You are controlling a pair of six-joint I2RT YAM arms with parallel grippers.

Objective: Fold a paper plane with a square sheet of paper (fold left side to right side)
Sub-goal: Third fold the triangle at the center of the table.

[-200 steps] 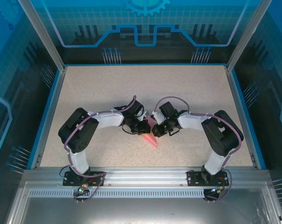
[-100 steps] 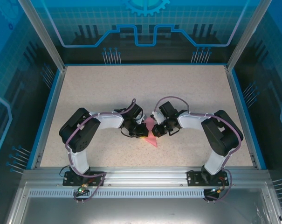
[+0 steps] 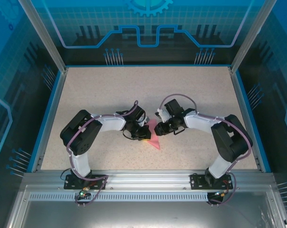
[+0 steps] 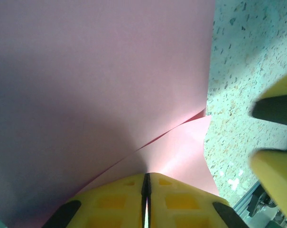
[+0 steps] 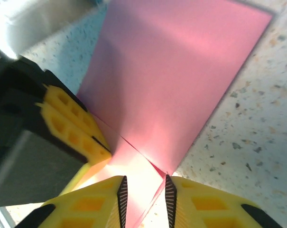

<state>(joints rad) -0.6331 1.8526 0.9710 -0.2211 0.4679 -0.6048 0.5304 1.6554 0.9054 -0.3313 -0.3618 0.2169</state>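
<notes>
speckled beige worktop [image 3: 110, 95], blue-rimmed, inside a blue-lit glass enclosure [image 3: 148, 28]. folded pink paper [image 3: 155, 141] lies near centre, toward 6 o'clock. left tool [image 4: 145, 183] pinches its edge shut; right tool [image 5: 143, 190] is raised above it, slightly parted.

Table [image 3: 110, 85]: speckled beige, centre. Blue rim [image 3: 48, 114] around it. Aluminium posts [image 3: 41, 35], upper corners. Blue printed panels [image 3: 148, 23] behind. Metal rail [image 3: 143, 178], bottom.

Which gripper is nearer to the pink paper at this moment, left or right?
Left. The left gripper is shut on the pink paper, pinching its edge. The right gripper is raised above it with fingers slightly apart, nothing in the gap.
</notes>
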